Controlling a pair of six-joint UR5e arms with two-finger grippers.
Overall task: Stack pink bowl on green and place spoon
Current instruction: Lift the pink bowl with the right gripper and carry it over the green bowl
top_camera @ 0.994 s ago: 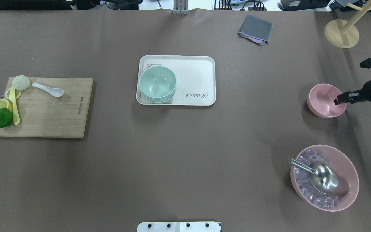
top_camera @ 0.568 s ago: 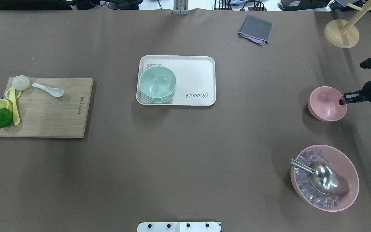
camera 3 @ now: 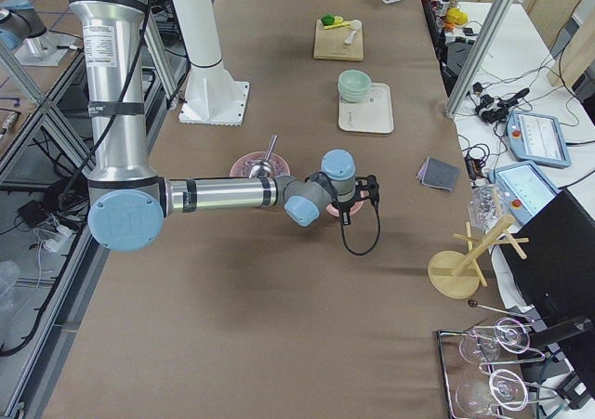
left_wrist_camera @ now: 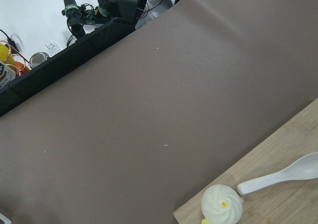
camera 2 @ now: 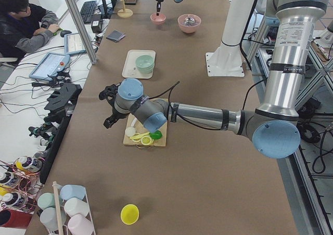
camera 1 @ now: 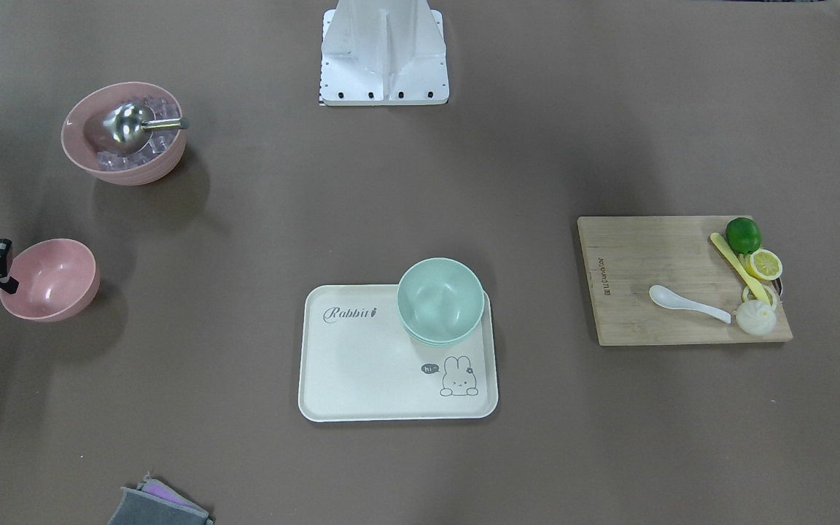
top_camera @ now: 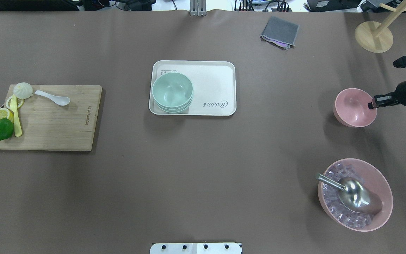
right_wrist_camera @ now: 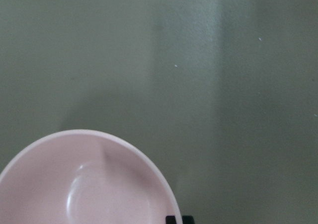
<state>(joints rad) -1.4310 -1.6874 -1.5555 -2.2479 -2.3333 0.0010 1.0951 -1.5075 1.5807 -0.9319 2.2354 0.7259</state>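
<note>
Pink bowl [top_camera: 352, 107]: clamped at rim by right end effector [top_camera: 371, 104], tilted, shifted since a second ago, judged lifted off table [top_camera: 224, 169]. Sat well apart from green bowl [top_camera: 172, 92] on tray [top_camera: 220, 70]; carry pending. Left end effector [camera 2: 108, 121] open.

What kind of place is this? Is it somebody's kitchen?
Probably a robot lab, not a kitchen: big metal robot arms work at the table, a man sits at a keyboard, and cables trail beside it.

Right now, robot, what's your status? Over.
Right gripper pinching pink bowl rim, bowl tilted. Left gripper near cutting board, jaws open. White spoon on board. Nothing seen between pink bowl and green bowls.
</note>
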